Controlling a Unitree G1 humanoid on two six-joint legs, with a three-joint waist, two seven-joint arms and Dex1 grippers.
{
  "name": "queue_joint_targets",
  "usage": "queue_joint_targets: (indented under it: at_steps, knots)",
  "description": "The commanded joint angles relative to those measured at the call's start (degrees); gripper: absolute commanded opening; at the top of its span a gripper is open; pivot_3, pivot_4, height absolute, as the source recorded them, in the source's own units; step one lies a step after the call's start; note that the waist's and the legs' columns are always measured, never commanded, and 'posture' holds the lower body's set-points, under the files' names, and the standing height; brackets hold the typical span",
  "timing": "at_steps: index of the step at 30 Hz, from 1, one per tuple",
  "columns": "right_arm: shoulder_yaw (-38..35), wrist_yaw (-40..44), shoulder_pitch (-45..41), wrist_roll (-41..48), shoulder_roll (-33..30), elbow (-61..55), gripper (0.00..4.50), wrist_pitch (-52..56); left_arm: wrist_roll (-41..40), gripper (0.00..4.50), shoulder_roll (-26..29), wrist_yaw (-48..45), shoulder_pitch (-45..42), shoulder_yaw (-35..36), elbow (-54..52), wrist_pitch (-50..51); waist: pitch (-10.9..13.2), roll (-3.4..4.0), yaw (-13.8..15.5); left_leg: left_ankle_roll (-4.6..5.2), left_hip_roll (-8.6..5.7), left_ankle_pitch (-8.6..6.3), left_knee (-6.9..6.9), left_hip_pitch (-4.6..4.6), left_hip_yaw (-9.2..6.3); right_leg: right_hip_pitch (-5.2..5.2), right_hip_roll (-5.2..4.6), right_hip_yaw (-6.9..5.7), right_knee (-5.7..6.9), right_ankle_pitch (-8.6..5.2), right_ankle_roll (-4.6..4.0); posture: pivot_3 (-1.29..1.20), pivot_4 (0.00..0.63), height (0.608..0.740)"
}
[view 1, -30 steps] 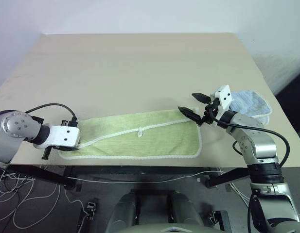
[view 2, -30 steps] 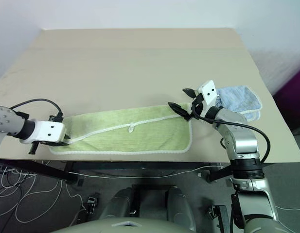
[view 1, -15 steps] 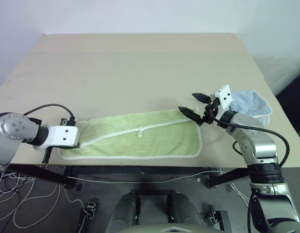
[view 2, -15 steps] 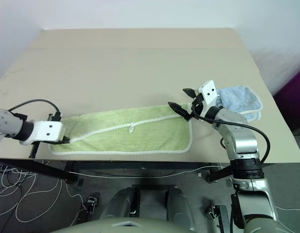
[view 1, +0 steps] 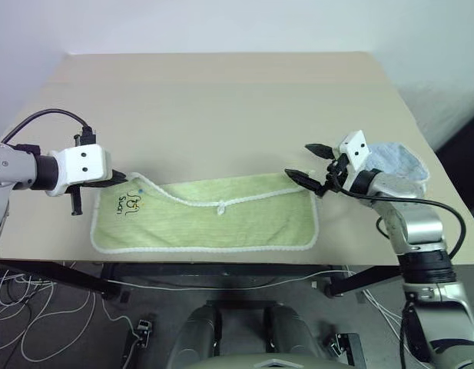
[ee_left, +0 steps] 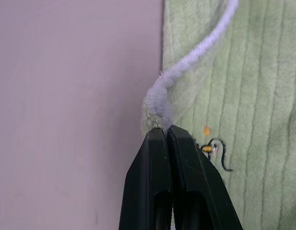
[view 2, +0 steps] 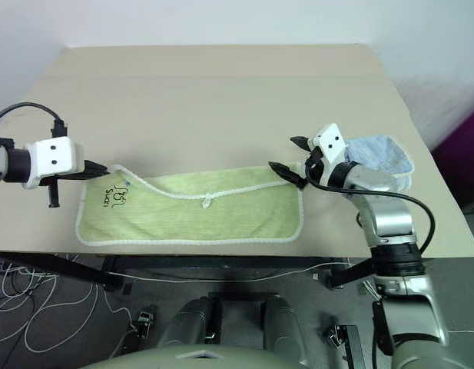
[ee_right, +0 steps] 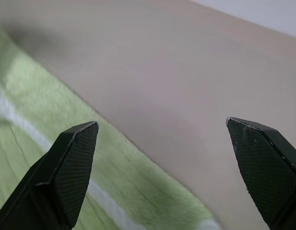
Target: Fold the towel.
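Left gripper, mid-left of frame, clamps the green towel's white-edged corner; right gripper, mid-right, gapes wide, empty.

the left gripper is held raised at the left, its black fingers pressed together on a pinched edge of the towel. the right gripper is held about level, pointed inward, with its fingers spread wide and nothing gripped.
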Motion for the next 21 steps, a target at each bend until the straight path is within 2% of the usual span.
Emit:
queue_joint_targets:
  at_steps: [1, 7, 12, 21]
  knots:
    - [3.1, 2.3, -2.2, -7.9, -4.4, 3.1, 4.50, -11.2, 0.3, 0.02, -0.5, 2.0, -0.2, 1.6, 1.1, -1.3, 0.0, 0.00, 0.0, 0.00, 0.00, 0.00, 0.00, 0.00, -0.01, 0.00, 0.00, 0.00, 0.00, 0.00, 0.00, 0.00, 0.150, 0.740]
    - [7.8, 0.4, -4.0, -19.7, -9.0, 12.0, 4.50, -32.5, 0.8, 0.02, -1.1, 3.3, -0.1, 1.6, 3.3, -2.2, 0.0, 0.00, -0.1, 0.00, -0.01, 0.00, 0.00, 0.00, 0.03, -0.03, 0.01, 0.00, 0.01, 0.00, 0.00, 0.00, 0.150, 0.740]
    - [9.2, -1.4, -5.0, -24.1, -9.9, 16.9, 4.50, -41.3, 0.7, 0.02, -1.4, 3.5, -0.2, 1.3, 4.0, -2.5, 0.0, 0.00, -0.1, -0.01, 0.01, 0.00, -0.01, 0.00, 0.03, -0.04, 0.02, 0.02, 0.02, 0.00, 0.00, 0.00, 0.150, 0.740]
    - [12.4, -8.1, -7.2, -32.5, -9.2, 22.8, 4.50, -50.8, 0.8, 0.02, -1.7, 3.1, -0.5, 0.9, 4.7, -2.9, 0.0, 0.00, -0.1, -0.01, 0.00, 0.01, 0.00, 0.00, 0.04, -0.03, 0.01, 0.03, 0.03, 0.00, 0.00, 0.00, 0.150, 0.740]
